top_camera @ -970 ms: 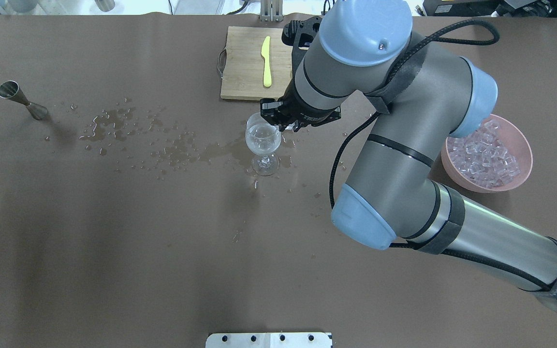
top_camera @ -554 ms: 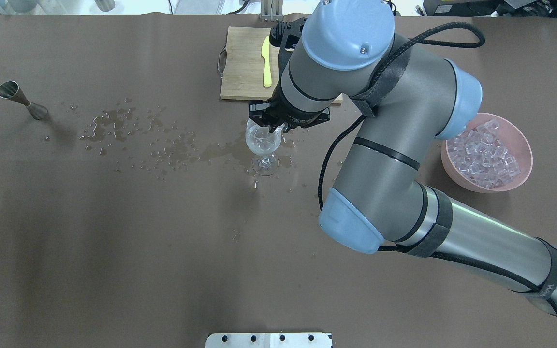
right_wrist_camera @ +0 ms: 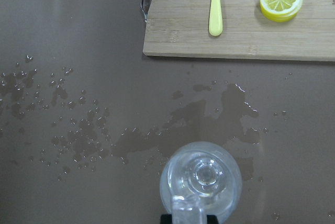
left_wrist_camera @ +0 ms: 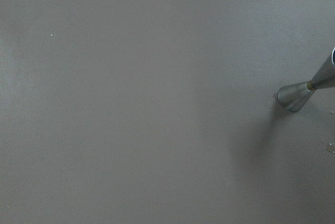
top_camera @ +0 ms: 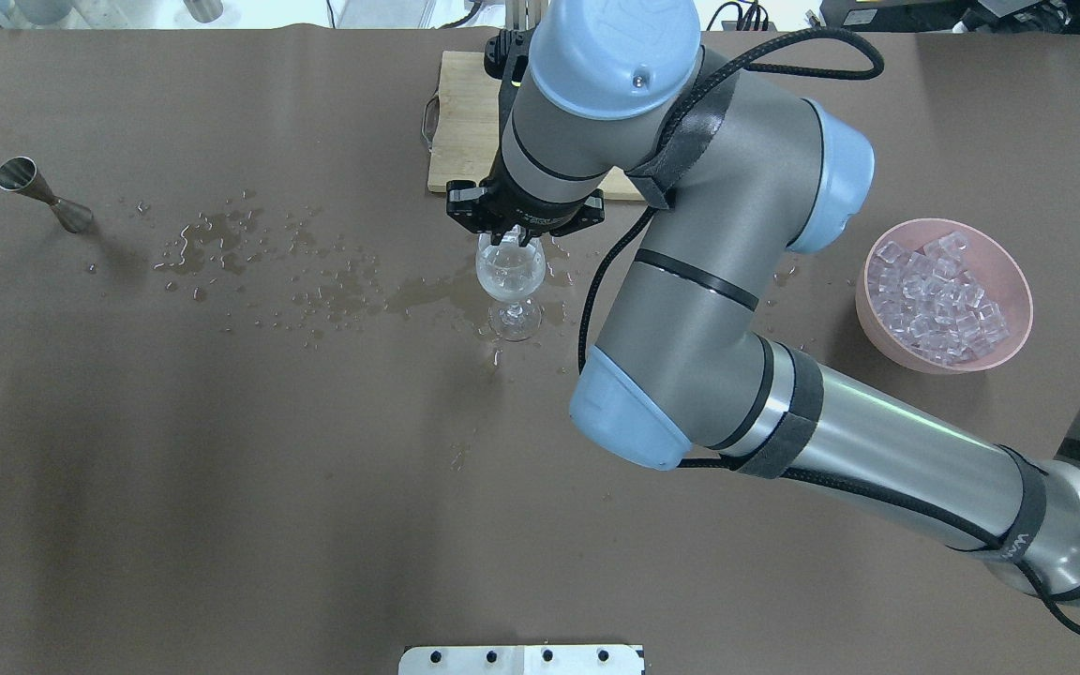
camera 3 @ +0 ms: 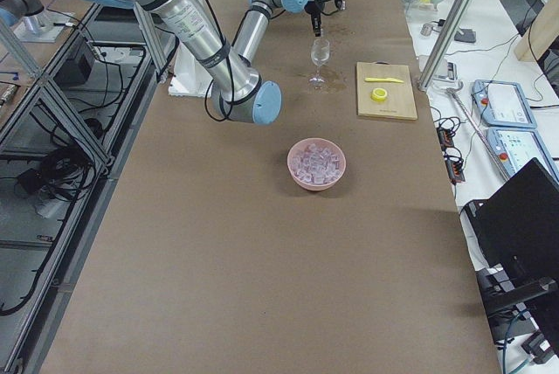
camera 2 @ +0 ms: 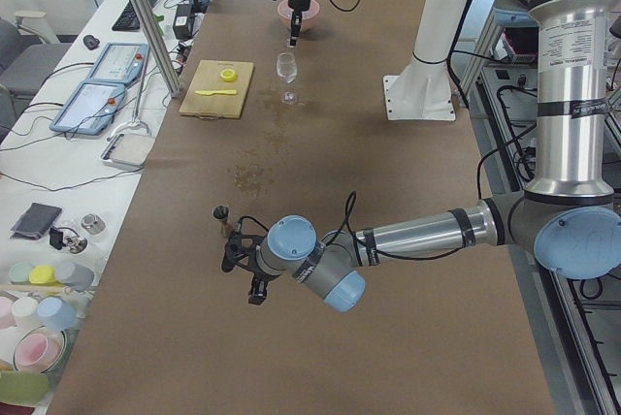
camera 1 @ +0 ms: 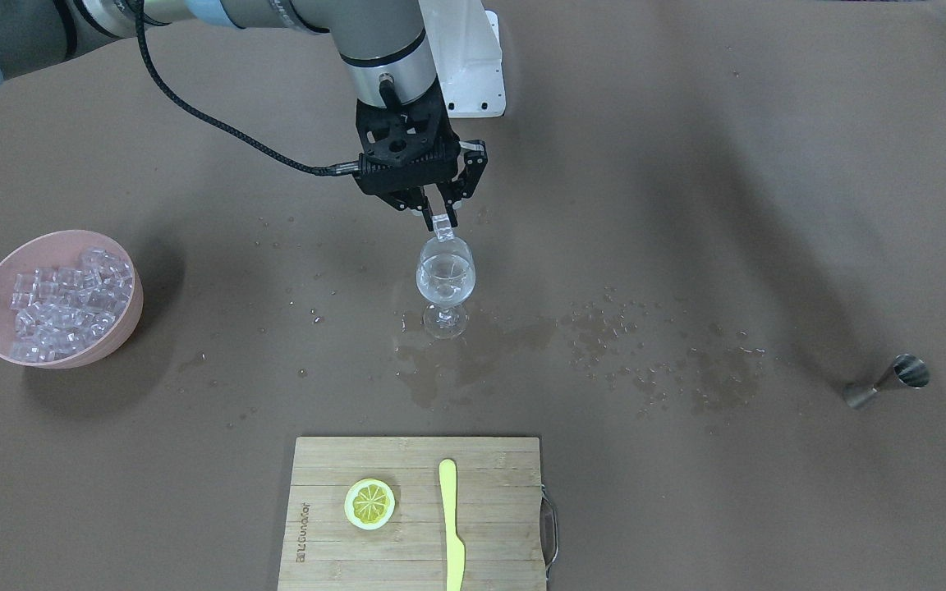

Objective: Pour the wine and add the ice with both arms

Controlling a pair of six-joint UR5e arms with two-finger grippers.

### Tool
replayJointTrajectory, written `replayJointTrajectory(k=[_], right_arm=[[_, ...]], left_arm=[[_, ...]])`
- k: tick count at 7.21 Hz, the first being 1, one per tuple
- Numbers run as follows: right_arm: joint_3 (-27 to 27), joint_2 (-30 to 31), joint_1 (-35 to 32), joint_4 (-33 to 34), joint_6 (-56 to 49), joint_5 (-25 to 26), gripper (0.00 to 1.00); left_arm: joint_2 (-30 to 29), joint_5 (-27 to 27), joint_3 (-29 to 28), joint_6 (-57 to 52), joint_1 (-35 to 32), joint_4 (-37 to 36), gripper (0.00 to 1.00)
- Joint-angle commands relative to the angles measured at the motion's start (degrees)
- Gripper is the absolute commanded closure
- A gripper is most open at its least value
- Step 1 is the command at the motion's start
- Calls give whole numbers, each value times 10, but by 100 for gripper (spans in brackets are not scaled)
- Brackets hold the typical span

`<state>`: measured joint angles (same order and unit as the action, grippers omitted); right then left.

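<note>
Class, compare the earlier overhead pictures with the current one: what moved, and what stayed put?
The right tool, shut on an ice cube, moved toward the robot's left and now hangs over the wine glass. Nothing was let go. The glass, pink bowl and jigger stayed put.

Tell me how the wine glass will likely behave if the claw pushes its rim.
The wine glass would probably tip easily: its wide bowl stands on a thin stem and small foot. It may also slide, because the spilled liquid wets the table around the foot. It looks fragile.
</note>
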<state>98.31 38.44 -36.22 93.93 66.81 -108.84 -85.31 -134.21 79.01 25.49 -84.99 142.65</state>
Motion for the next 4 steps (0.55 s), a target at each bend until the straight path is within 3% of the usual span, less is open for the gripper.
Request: replayJointTrajectory(k=[1, 2, 4], right_arm=[[-19, 1, 0, -34, 14, -1, 78], [-10, 10, -1, -34, 11, 0, 1], [8, 32, -2, -34, 3, -1, 0]], left_arm=[[0, 0, 0, 0, 0, 0, 2], [-2, 0, -1, 0, 0, -1, 2], [-5, 0, -7, -1, 0, -2, 2]])
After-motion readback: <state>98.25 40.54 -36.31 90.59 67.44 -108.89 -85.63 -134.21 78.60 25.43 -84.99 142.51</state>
